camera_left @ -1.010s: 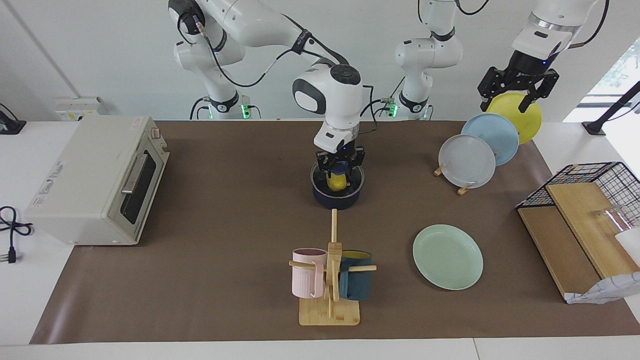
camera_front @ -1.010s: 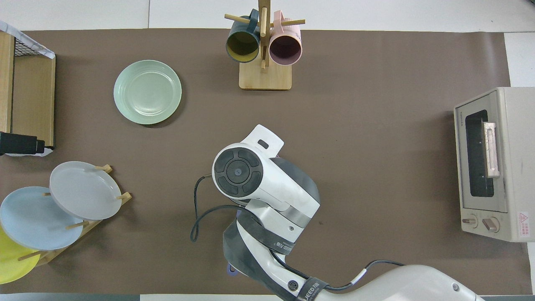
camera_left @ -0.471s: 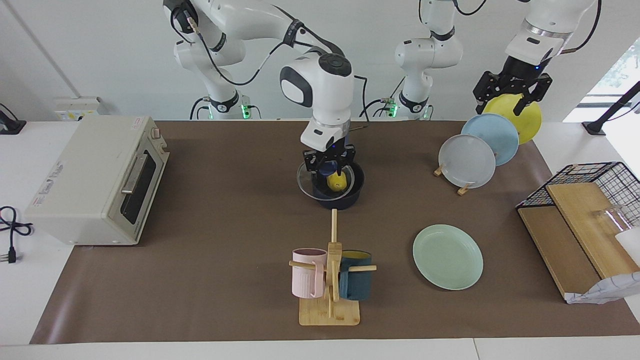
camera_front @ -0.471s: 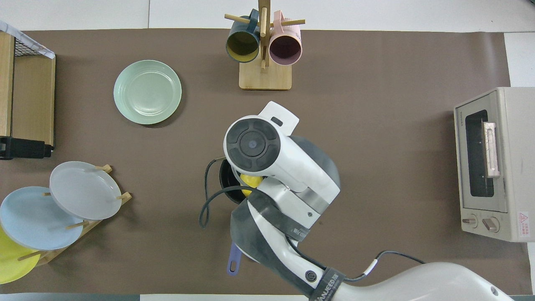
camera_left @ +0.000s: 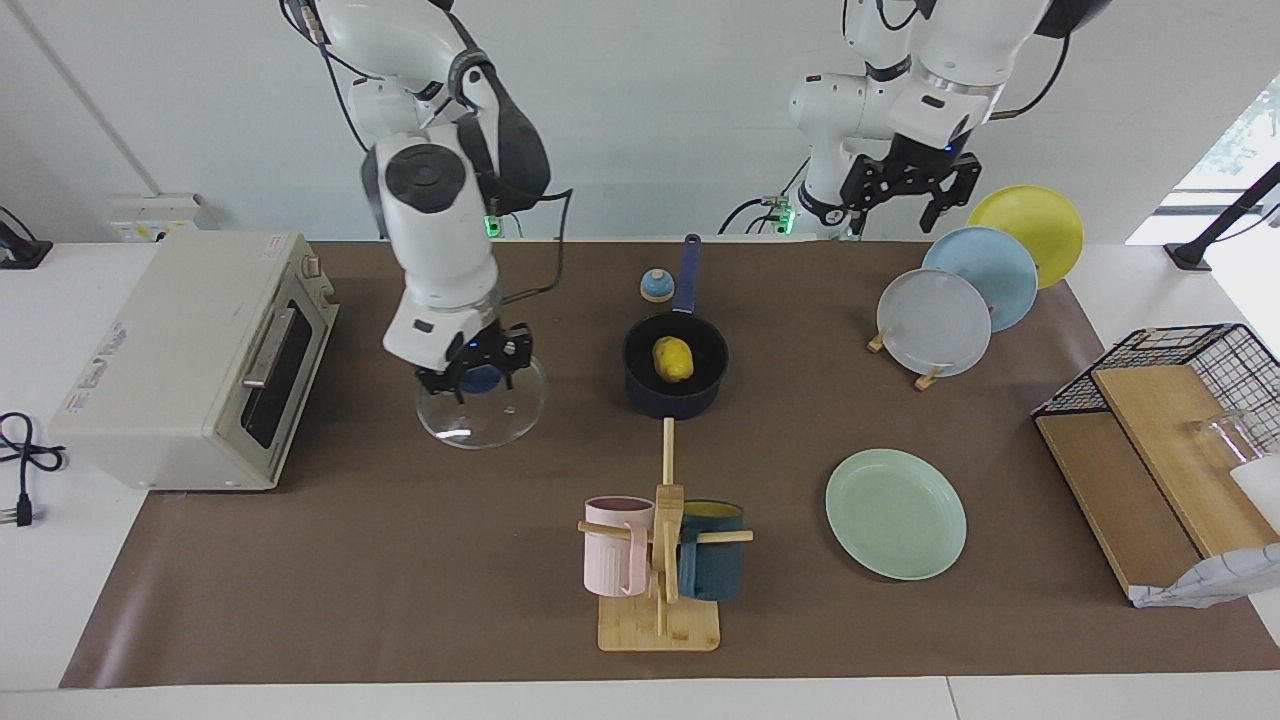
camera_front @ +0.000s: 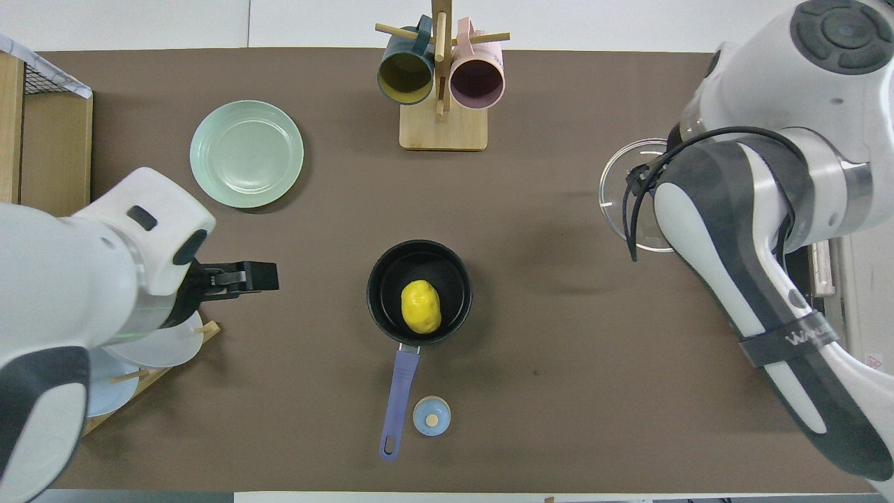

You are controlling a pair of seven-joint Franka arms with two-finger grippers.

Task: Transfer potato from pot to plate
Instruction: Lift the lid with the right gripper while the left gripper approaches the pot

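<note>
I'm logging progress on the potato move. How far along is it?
Done: the glass lid is off the pot. In hand: the right gripper holds that lid by its knob beside the toaster oven. Left: the potato is in the pot, the plate bare; the left gripper hangs near the plate rack.

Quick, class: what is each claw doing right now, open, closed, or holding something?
Right claw: closed on the glass lid's blue knob, over the mat beside the toaster oven.
Left claw: open, empty, up in the air beside the plate rack.
</note>
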